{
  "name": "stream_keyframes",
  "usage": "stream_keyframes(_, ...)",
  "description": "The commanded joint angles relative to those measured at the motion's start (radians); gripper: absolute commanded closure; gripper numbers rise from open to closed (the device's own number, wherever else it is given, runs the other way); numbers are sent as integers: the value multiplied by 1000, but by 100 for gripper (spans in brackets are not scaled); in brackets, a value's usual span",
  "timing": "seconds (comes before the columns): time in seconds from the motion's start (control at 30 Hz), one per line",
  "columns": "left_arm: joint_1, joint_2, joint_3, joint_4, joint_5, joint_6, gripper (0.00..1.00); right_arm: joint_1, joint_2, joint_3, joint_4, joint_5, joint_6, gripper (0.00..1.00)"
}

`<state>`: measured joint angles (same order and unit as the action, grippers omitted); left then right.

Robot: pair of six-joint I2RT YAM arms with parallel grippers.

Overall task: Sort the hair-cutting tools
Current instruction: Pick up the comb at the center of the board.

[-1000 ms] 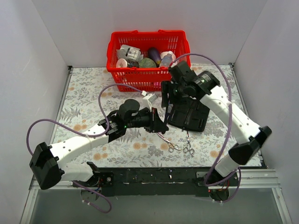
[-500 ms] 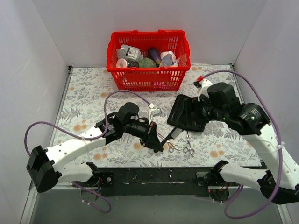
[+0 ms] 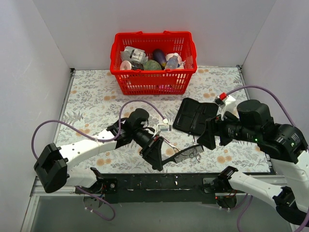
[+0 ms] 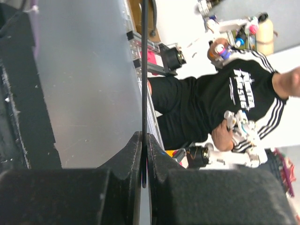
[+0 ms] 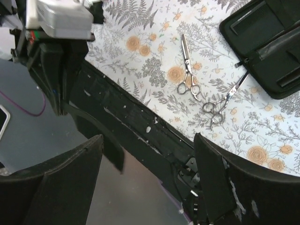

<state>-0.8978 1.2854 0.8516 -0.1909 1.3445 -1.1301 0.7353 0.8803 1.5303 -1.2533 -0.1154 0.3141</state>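
Observation:
My left gripper [image 3: 158, 155] is shut on a narrow black comb [image 3: 186, 155], which sticks out to the right above the table's front edge. In the left wrist view the comb [image 4: 144, 70] shows edge-on, pinched between the fingers [image 4: 126, 159]. Two silver scissors [image 5: 188, 71] [image 5: 224, 101] lie on the floral cloth beside the case; the top view mostly hides them behind the comb. My right gripper [image 3: 215, 140] hangs open and empty over the cloth's near right part, pointing toward the left gripper. Its wrist view shows the comb [image 5: 101, 140] as a dark blurred strip.
An open flat black case [image 3: 193, 117] lies right of centre on the cloth. A red basket [image 3: 145, 83] of bottles and packets stands at the back. The black mounting rail [image 3: 193, 182] runs along the front edge below both grippers.
The left gripper carried the comb down toward the front edge. The right arm swung back from the case to the near right, its jaws now wide.

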Motion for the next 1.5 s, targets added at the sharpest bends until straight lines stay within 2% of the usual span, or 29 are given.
stream_keyframes(0.0,3,-54,7,93,174,30,100,-1,-73,-39,-11,-88,-30,16)
stream_keyframes(0.3,3,-46,9,107,229,43,100,-1,-142,-122,146,-363,-6,23)
stream_keyframes(0.43,3,-50,0,105,229,52,100,-1,-127,-122,192,-408,-1,25)
stream_keyframes(0.53,3,-55,-5,107,225,53,100,-1,-107,-117,207,-437,-6,29)
stream_keyframes(0.7,3,-58,-16,107,219,61,100,-1,-70,-117,218,-507,-1,48)
stream_keyframes(0.77,3,-58,-19,105,219,64,100,-1,-66,-117,219,-523,0,52)
stream_keyframes(0.9,3,-61,-19,105,212,62,100,-1,-67,-113,213,-570,-1,53)
stream_keyframes(1.2,11,-52,-3,99,220,66,100,-1,-75,-110,126,-529,-30,53)
stream_keyframes(1.37,14,-44,3,90,222,70,100,-1,-83,-119,111,-540,-29,57)
stream_keyframes(1.47,14,-40,7,87,220,73,100,-1,-83,-121,107,-537,-30,63)
